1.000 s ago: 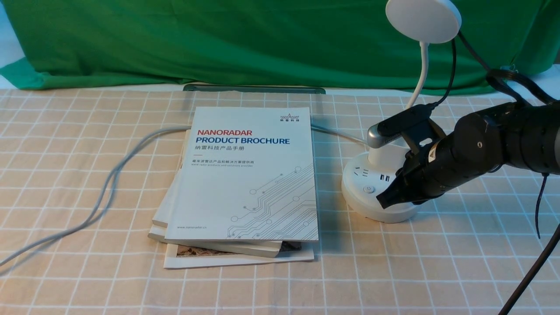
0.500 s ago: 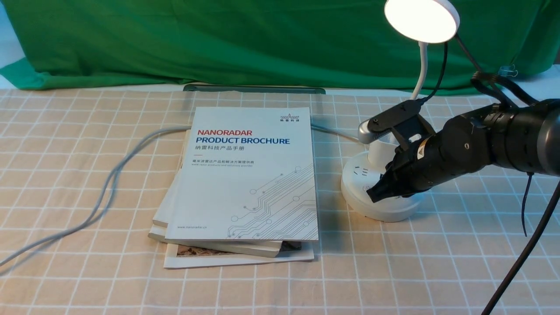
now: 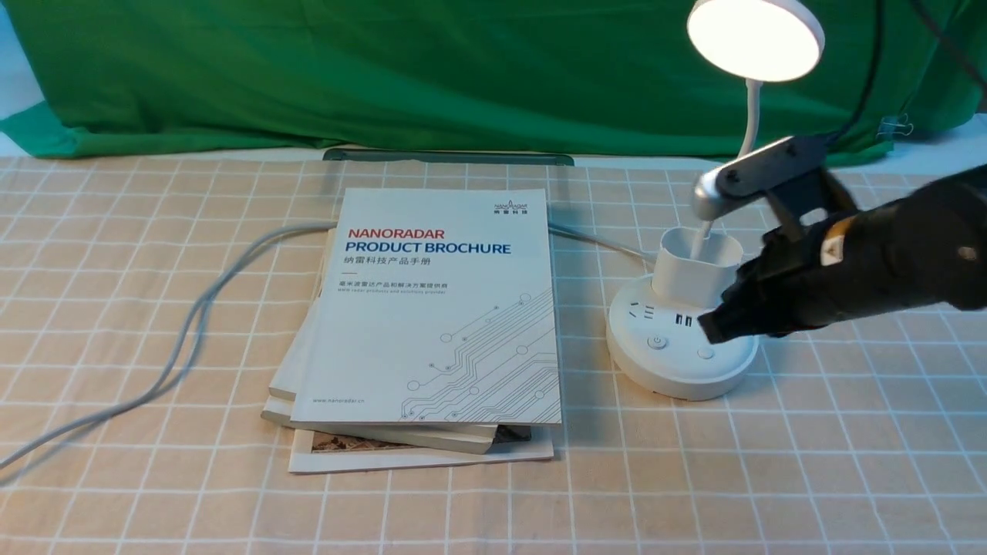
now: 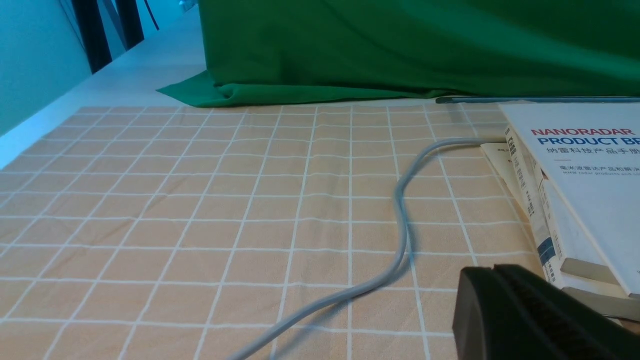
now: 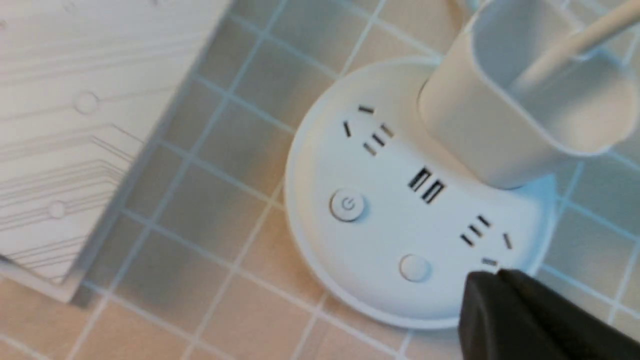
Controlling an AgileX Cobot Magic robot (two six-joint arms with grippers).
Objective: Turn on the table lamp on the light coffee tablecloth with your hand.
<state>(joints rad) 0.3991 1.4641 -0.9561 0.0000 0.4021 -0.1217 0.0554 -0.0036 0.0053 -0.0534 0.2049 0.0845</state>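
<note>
Withdrawn right end effector; "NANORADAR PRODUCT BROCHURE" on white booklet.

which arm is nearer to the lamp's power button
Right. The right arm hangs just to the right of the lamp's power button; the left arm is away to the left, beyond the brochure.

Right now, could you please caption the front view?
Lit lamp beside stacked books on checked cloth, robot arm nearby.

Probably a robot lab: a jointed black arm over a gridded tablecloth.
</note>
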